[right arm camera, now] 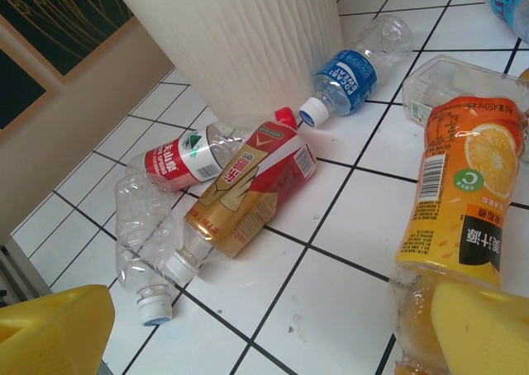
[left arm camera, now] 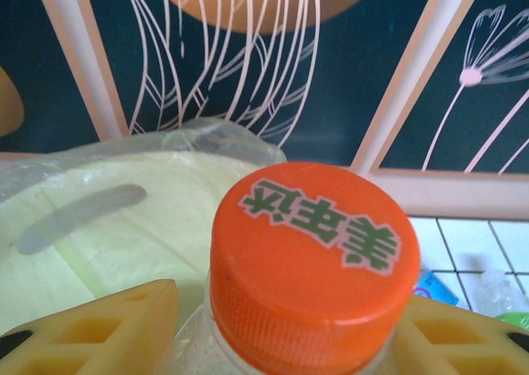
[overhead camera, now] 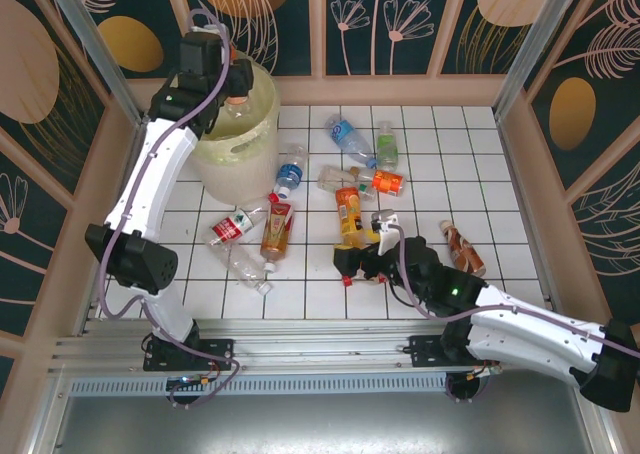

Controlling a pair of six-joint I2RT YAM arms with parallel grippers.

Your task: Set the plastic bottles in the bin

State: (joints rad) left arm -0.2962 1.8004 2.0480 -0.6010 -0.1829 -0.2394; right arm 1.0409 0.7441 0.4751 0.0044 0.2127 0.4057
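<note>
Fingers [left arm camera: 107, 325] of the left gripper [overhead camera: 232, 89] were pinched on the neck of an orange-capped bottle [left arm camera: 310, 259], held above the mouth of the bin [overhead camera: 222, 162]. The bottle's body was cut off at the wrist view's lower edge and mostly hidden by the gripper from above. The right gripper [right arm camera: 269, 329] stood spread wide, over the tiled table [overhead camera: 470, 154]. One pad overlapped an orange-labelled bottle [right arm camera: 463, 193] in the wrist view — whether it touched the bottle or was clear of it, I could not tell. Other plastic bottles [overhead camera: 345, 132] lay scattered on the tiles near the bin, and the clear ones were hard to separate.
</note>
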